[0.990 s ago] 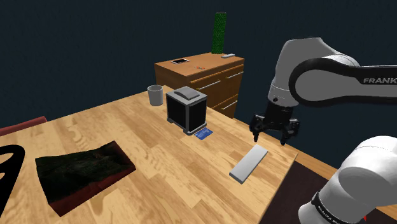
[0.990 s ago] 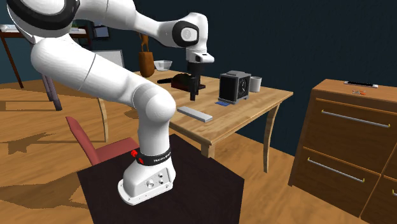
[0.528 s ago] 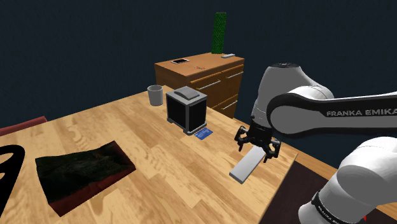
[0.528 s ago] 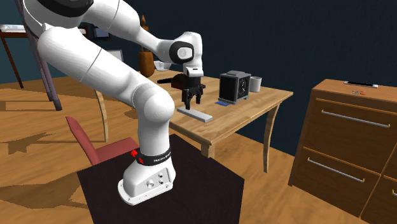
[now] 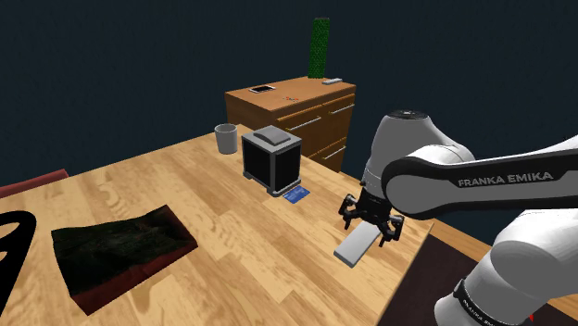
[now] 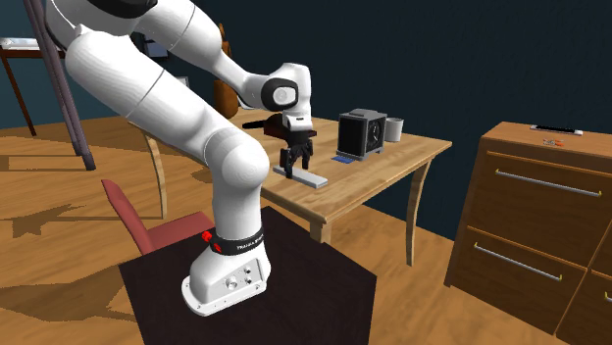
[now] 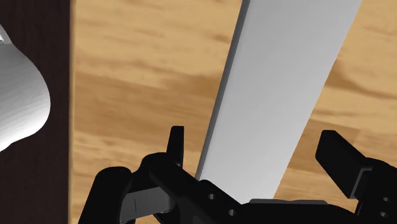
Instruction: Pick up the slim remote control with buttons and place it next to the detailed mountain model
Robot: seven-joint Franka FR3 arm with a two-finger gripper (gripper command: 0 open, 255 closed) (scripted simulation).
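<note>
Far from the gripper [image 5: 369, 225], off toward the shoulder view's left: dark, rugged mountain model [image 5: 116, 245], flat on the wooden table [image 5: 232, 241]. Nearer, on that same side and farther back: grey cup [image 5: 225, 138], then black box [image 5: 271, 157] with a small blue card [image 5: 296, 194] just in front. Behind those, off the table: wooden dresser [image 5: 292, 106]. Low over the table's near corner, pointing down, spread wide: gripper, straddling the slim, plain pale grey remote [image 5: 357, 246]. Seen from the wrist: remote [image 7: 286, 95] lying flat between the fingers [image 7: 176, 146], reaching out ahead of them, a gap on either side, not clasped. In the second exterior view: gripper [image 6: 296, 162] right above one end of the remote [image 6: 306, 178].
</note>
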